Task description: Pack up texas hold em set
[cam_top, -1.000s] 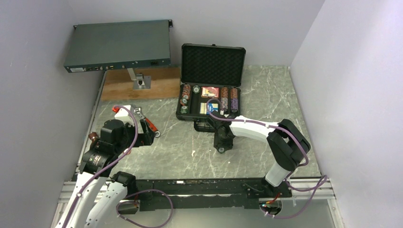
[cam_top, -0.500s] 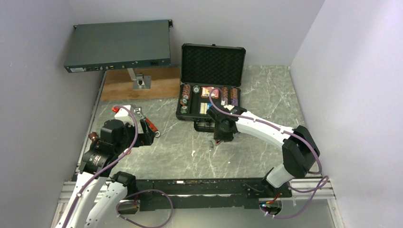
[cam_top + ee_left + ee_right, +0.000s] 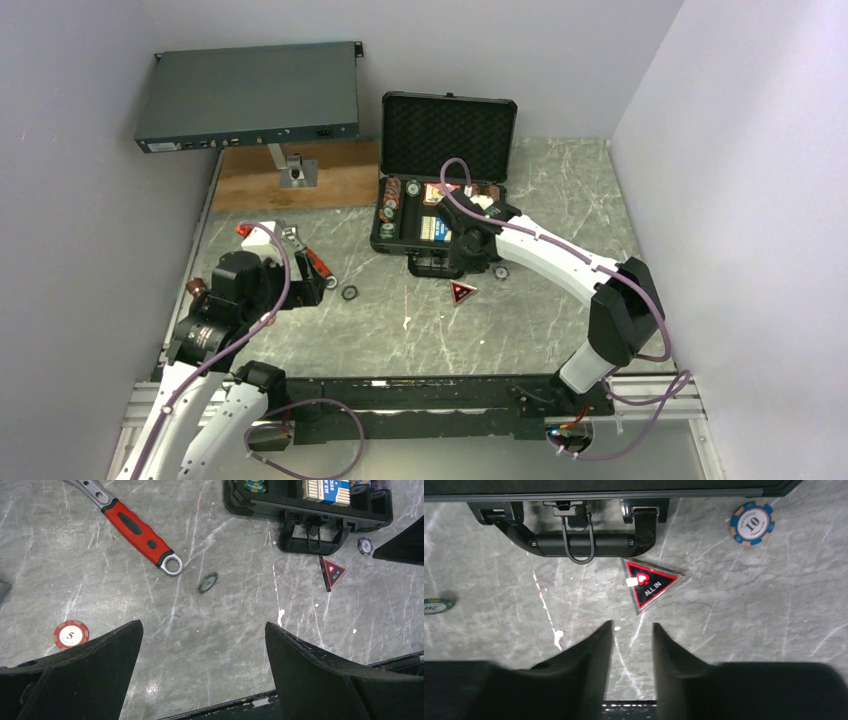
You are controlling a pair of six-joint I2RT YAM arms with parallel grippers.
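token (image 3: 650, 583) lies flat just beside the case handle (image 3: 586, 544) — thin, so nearly closed, empty right gripper (image 3: 632, 636) fingers may skid off it. left gripper (image 3: 202, 650) spread wide, empty.

1. Grey marble surface (image 3: 540, 320), open black case (image 3: 440, 215) sitting at the back.
2. Red triangle token (image 3: 462, 292), blue chip (image 3: 752, 522), green chip (image 3: 207, 582), red chip (image 3: 71, 634) lying loose.
3. Red-handled wrench (image 3: 135, 532) and wooden board (image 3: 290, 180) too.
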